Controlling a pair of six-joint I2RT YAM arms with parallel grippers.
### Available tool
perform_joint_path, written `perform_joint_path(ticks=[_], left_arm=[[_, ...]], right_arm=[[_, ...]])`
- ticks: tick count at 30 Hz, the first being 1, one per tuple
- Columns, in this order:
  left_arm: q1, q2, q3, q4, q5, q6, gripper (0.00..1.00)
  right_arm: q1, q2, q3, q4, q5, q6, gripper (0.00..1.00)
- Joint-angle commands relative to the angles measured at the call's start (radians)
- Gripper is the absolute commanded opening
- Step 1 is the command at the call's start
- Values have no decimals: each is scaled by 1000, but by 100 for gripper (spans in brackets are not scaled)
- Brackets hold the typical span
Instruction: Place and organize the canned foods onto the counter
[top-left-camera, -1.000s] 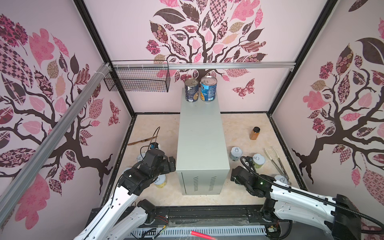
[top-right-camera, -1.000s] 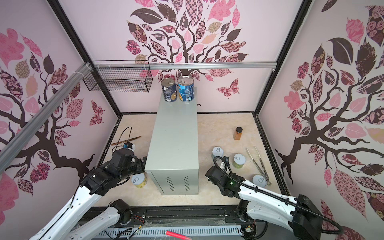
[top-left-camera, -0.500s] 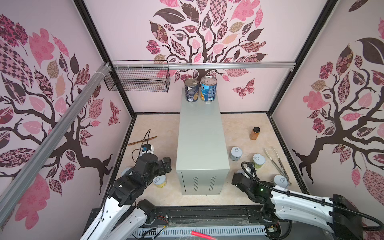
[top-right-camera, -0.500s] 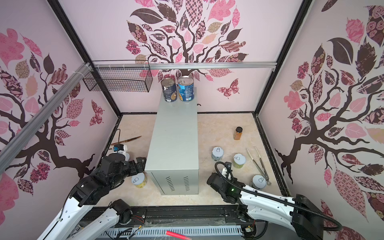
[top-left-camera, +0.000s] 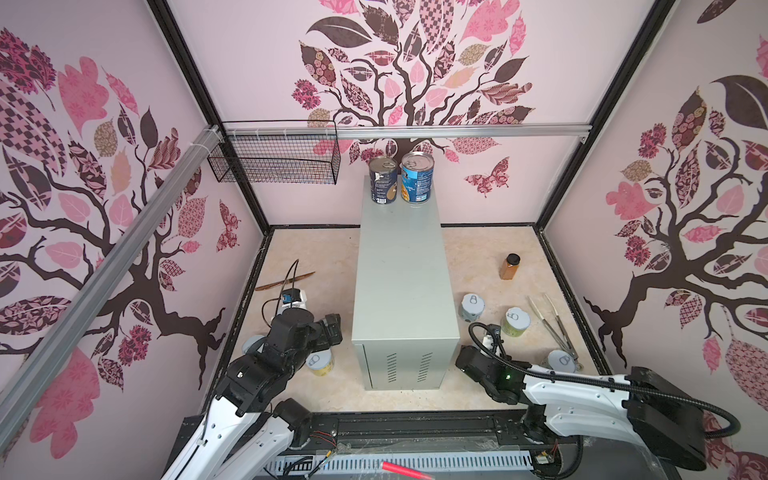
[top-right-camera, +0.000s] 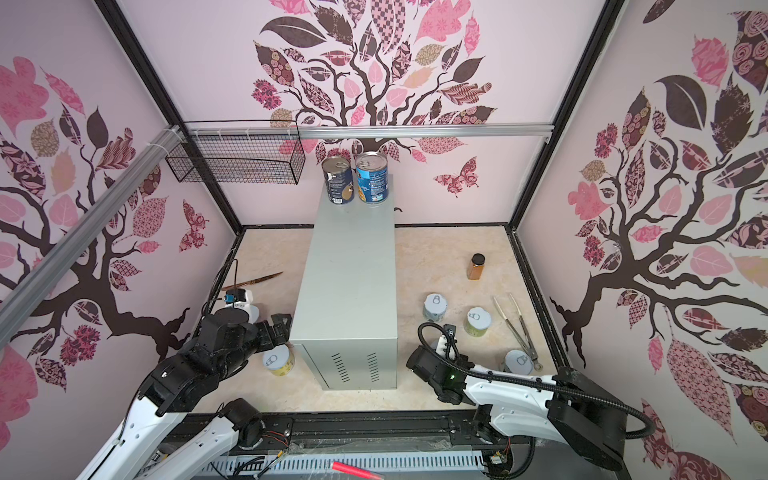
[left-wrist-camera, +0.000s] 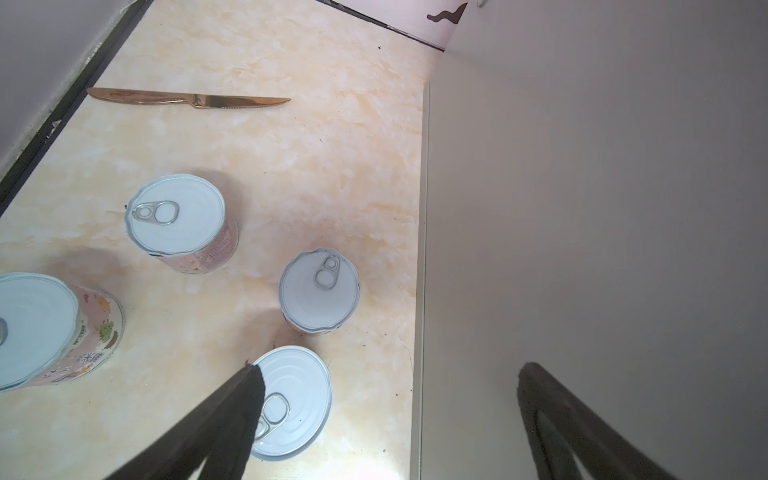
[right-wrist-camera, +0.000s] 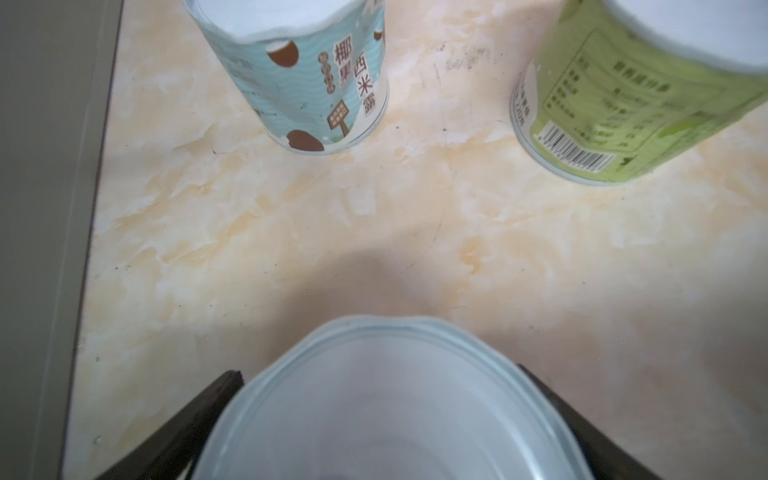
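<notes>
1. Canned foods: dark-label tin and blue-label tin stand upright, side by side, at the far end of the counter. The rest of its top is bare. The short tins are all down on the floor, on both sides of the counter.
2. Right side: teal tin, green tin, one tin by the tongs, and a white-lidded tin close under the right wrist camera.
3. Right gripper: jaws spread wide, one finger on each side of the white-lidded tin. It straddles the tin and is not clamped, as far as the view shows.
4. Left side: four short tins in the left wrist view, the nearest tin just beside the counter's wall. Left gripper: released and empty, one finger over that lid, the other in front of the counter's side.
5. Step: early, likely the pick of a short tin by the right arm. Next move calls for squeezing the tin's wall, lifting it clear of the tall counter edge and setting it down near the tall tins without knocking them.
6. Versus a second ago: the right arm has dropped lower, uncovering a little more of the tin by the tongs. The left arm has pulled back slightly. Tins and counter are unmoved, and both jaws are as wide as before.
</notes>
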Motion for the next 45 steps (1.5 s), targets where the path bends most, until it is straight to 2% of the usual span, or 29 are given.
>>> perform_joint_path(ticks=[1, 10, 14, 16, 19, 26, 29, 35, 45], left_arm=[[-4, -3, -22, 8, -11, -1, 98], [-4, 21, -20, 15, 20, 9, 98], [-5, 25, -19, 13, 28, 10, 98], [-5, 20, -20, 14, 34, 13, 98], [-4, 12, -25, 30, 75, 26, 98], [-4, 1, -27, 57, 187, 71, 98], [-4, 14, -26, 74, 256, 91, 98], [-5, 49, 48, 25, 279, 120, 98], [-4, 131, 303, -123, 309, 181, 98]], right_arm=[[8, 29, -3, 43, 17, 15, 99], [8, 96, -15, 121, -38, 19, 89], [9, 78, -13, 107, -37, 12, 79], [8, 69, 6, 77, -33, -1, 69], [8, 62, 42, 17, -29, -19, 67], [6, -98, 94, -109, -49, -108, 59], [6, -172, 147, -226, -37, -147, 57], [6, -307, 280, -409, -53, -206, 58], [6, -347, 664, -679, -60, -346, 58]])
